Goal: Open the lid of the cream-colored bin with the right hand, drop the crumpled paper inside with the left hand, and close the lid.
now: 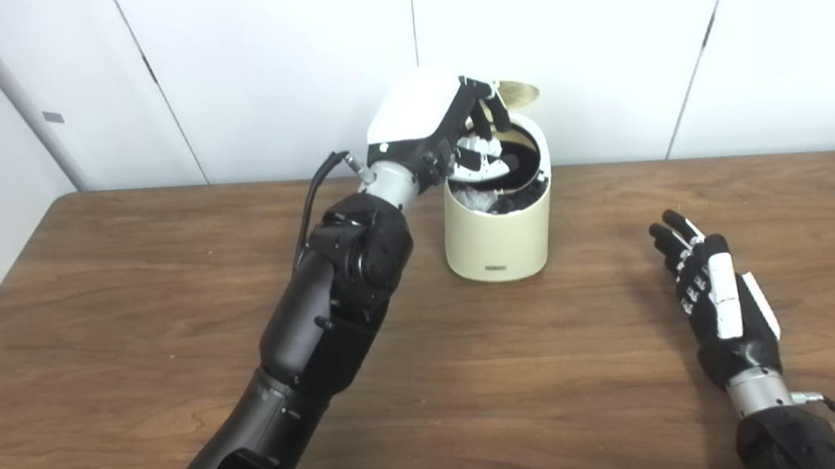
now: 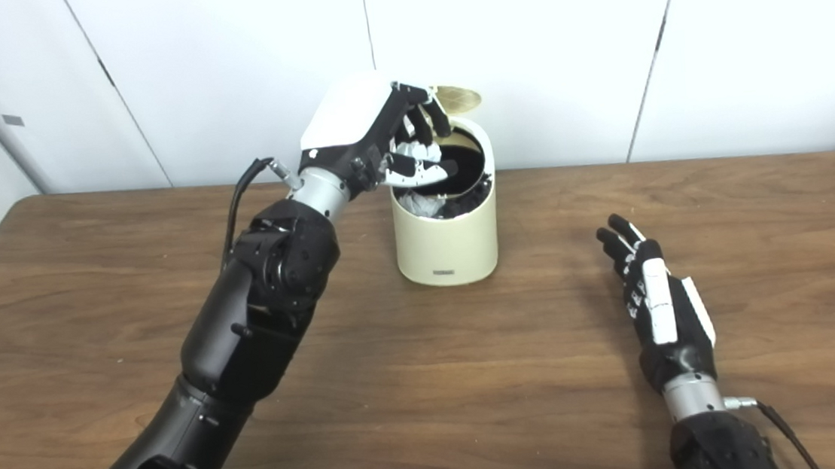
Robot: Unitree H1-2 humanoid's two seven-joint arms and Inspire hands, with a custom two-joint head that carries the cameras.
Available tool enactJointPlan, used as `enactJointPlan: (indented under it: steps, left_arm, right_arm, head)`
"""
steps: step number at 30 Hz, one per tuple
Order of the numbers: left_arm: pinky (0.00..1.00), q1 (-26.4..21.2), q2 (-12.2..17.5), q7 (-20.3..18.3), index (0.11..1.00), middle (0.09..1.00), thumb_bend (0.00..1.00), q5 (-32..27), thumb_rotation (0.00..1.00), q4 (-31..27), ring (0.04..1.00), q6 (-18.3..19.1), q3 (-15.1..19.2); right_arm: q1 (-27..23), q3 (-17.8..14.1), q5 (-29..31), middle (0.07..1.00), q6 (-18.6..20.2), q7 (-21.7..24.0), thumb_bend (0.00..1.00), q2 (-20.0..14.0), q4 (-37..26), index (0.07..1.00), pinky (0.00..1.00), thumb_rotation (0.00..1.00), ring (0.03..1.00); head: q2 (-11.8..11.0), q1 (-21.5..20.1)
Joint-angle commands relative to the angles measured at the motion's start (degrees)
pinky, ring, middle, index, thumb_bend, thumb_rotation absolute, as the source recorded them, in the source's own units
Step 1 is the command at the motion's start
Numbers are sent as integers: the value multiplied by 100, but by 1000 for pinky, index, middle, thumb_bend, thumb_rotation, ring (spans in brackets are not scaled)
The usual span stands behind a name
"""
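The cream-colored bin (image 1: 497, 239) stands at the back middle of the table. Its round lid (image 1: 516, 93) is tipped up at the rear, showing a gold underside. Crumpled white paper (image 1: 472, 198) is in my left hand, over the dark opening. My left hand (image 1: 475, 135) hovers over the bin's mouth, fingers closed and curved downward, with the paper held between them. Well right of the bin, my right hand (image 1: 713, 288) is held open above the table top, fingers straight and pointing away from me.
The wooden table (image 1: 129, 305) runs to a white panelled wall right behind the bin. My left forearm (image 1: 333, 302) crosses the table diagonally from the bottom left up to the bin.
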Motion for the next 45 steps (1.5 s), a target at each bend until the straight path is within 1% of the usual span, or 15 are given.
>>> enactJointPlan:
  steps: [1,4,8,9,11,13,15,20,25,27,31,35,39,45]
  left_arm:
    - [265,-300,-18,203,551,469,460,-30,0,58,378,-120,48]
    - [288,-283,-26,485,548,471,463,-62,0,266,375,-303,68]
    - [297,-255,-44,1185,547,480,466,-14,0,704,388,-712,62]
    - [283,-242,-58,1369,538,479,466,11,0,813,384,-789,57]
    - [283,-214,-90,1758,524,506,468,58,0,1035,398,-955,41]
    - [297,-185,-110,2139,500,554,467,126,0,1257,431,-1122,3]
    - [320,-155,-114,2443,490,558,469,162,0,1430,437,-1297,-28]
    - [349,-99,-83,2815,481,542,472,217,0,1595,428,-1537,-75]
    - [359,-58,-92,2951,477,516,475,209,0,1637,428,-1592,-85]
    - [354,-39,-107,2890,475,515,475,197,0,1593,430,-1546,-88]
    - [343,12,-139,2634,468,534,473,57,0,1442,446,-1519,-86]
    - [310,69,-194,2521,468,531,471,-24,0,1321,422,-1528,-74]
    - [310,101,-238,2516,450,536,470,-119,0,1318,430,-1586,-76]
    - [315,85,-341,2565,459,538,471,-165,0,1352,426,-1631,-95]
  right_arm:
    - [-6,5,14,879,88,-11,513,27,-60,880,1000,997,939]
    - [-17,4,4,880,54,-21,511,30,-35,877,1000,996,943]
    - [-14,23,7,891,78,6,514,13,-38,883,1000,1000,955]
    - [-18,12,11,889,67,-12,514,29,-31,880,1000,999,952]
    - [-14,7,4,883,57,-26,513,36,-31,873,1000,989,947]
    - [-10,10,-6,879,59,-28,511,33,-30,871,1000,997,945]
    - [0,12,9,881,81,-20,511,34,-45,870,1000,999,946]
    - [4,63,-84,885,24,-4,516,2,-23,882,1000,1000,938]
    - [-7,49,-87,880,17,-19,503,18,-23,875,1000,1000,932]
    - [-10,31,-74,878,61,-43,499,37,-40,872,1000,1000,933]
    - [-16,33,-91,872,83,-70,494,44,-68,867,1000,1000,936]
    - [-32,58,-106,880,115,-57,491,20,-59,873,1000,1000,950]
    - [-35,80,-101,890,109,-31,492,9,-45,878,1000,1000,964]
    - [-42,122,-191,882,119,-39,500,-11,-8,872,1000,1000,951]
  head:
    - [8,2]
    - [8,-8]
    - [-1,-23]
    - [-3,-25]
    - [-8,-22]
    - [0,-33]
    - [0,-40]
    - [4,-42]
    - [6,-39]
    - [6,-39]
    - [22,-25]
    - [14,-43]
    - [-1,-49]
    - [-27,-42]
